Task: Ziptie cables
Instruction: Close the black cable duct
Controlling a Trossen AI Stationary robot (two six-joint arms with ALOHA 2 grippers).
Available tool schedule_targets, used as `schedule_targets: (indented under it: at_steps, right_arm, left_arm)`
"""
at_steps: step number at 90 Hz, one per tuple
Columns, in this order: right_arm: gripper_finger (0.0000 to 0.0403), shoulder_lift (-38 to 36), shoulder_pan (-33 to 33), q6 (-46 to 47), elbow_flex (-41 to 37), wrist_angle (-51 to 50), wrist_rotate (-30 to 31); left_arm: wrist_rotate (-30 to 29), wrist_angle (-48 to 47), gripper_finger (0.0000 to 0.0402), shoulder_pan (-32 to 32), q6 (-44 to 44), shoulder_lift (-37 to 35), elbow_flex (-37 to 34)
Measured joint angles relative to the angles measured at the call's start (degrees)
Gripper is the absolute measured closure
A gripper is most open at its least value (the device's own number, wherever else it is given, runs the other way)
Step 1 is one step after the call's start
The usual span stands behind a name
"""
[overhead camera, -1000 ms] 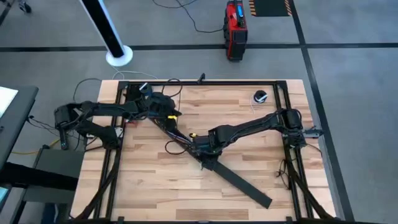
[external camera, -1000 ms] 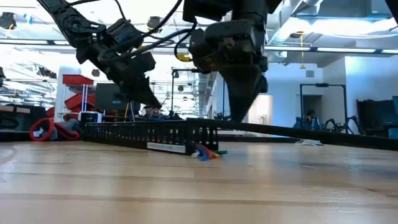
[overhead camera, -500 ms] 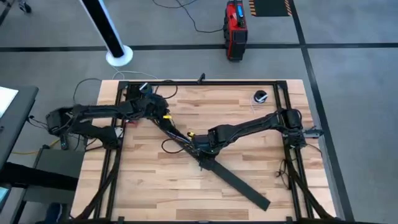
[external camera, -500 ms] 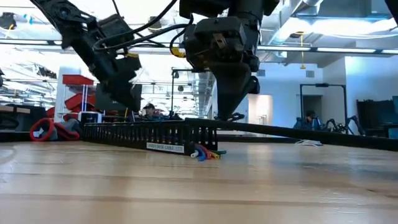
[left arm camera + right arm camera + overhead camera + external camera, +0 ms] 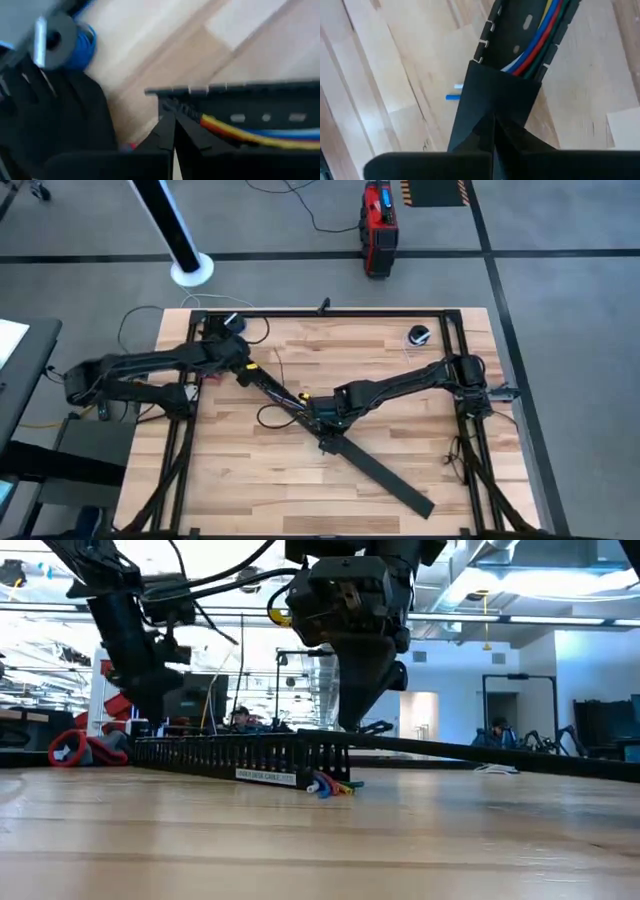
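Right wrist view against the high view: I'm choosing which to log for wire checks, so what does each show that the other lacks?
Only the right wrist view shows separate blue, red and green cables lying inside the black slotted channel. Only the high view shows the left claw at the channel's far end. Both show the flat black strip and the shut right claw at the channel on the wooden table.

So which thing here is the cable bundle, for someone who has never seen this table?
On the wooden table, find the long black slotted channel running diagonally across the middle. The cables lie inside it: thin blue, red, yellow and white wires, the only coloured strands among black parts.
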Motion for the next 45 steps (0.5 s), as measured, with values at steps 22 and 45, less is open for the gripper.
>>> schedule_targets:
  at_steps: [22,45]
  right_arm:
    - [0.0403,0.0,-0.5,-1.0,0.0,-0.2,-0.1]
    - [0.0403,0.0,-0.6,-1.0,-0.4,0.1,-0.3]
  left_arm:
    - [2.7,5.6,0.0401,0.0,-0.3,8.9,0.0]
    - [5.2,8.2,0.0401,0.0,0.2,11.5,0.0]
